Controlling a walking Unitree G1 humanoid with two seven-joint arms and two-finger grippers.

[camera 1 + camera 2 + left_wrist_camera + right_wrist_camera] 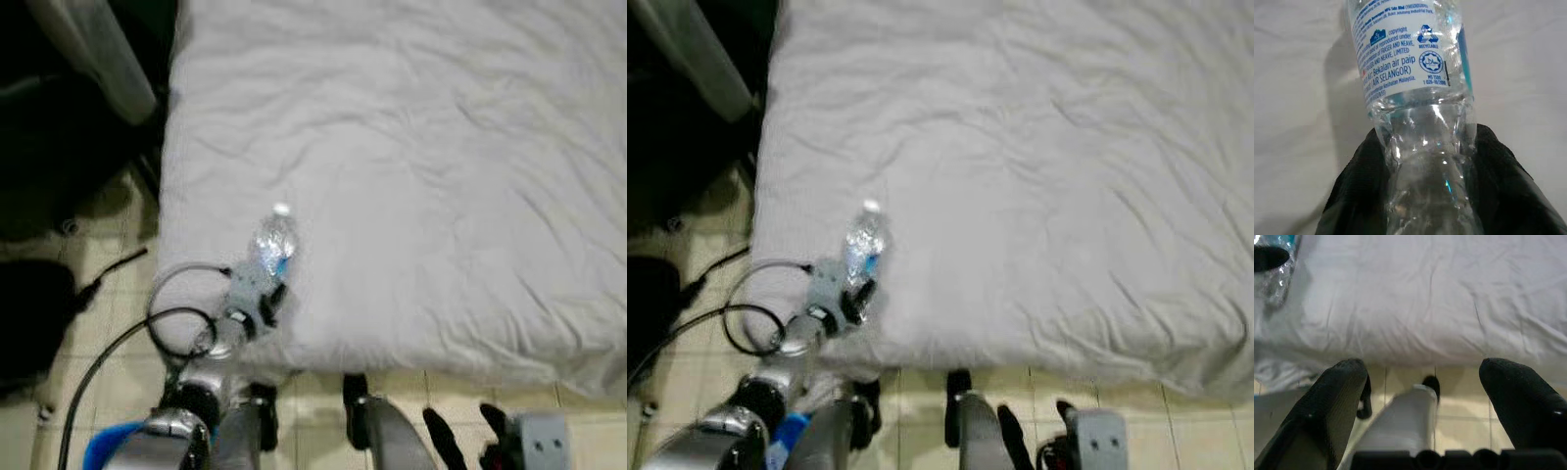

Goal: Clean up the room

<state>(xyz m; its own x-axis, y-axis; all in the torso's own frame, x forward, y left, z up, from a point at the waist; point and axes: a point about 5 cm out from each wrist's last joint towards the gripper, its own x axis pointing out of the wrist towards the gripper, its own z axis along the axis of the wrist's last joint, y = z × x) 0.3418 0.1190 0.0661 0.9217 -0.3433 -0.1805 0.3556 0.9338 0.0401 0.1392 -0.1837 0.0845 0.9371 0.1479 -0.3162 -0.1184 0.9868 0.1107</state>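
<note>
My left end effector is clamped on the water bottle, its long axis pointing up the bed; my right end effector hangs apart.

Clear glossy plastic bottle with paper-like label, matt wrinkled cloth sheet, glossy tiled floor.

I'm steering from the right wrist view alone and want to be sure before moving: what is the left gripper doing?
Observer: The left gripper is shut on a clear plastic water bottle over the bed's near left corner.
Operator: Which part is gripped?
Observer: Its lower body, below the label; the white cap points away from the robot.
Operator: And my right gripper?
Observer: The right gripper is open, high over the tiled floor beside the bed.
</note>
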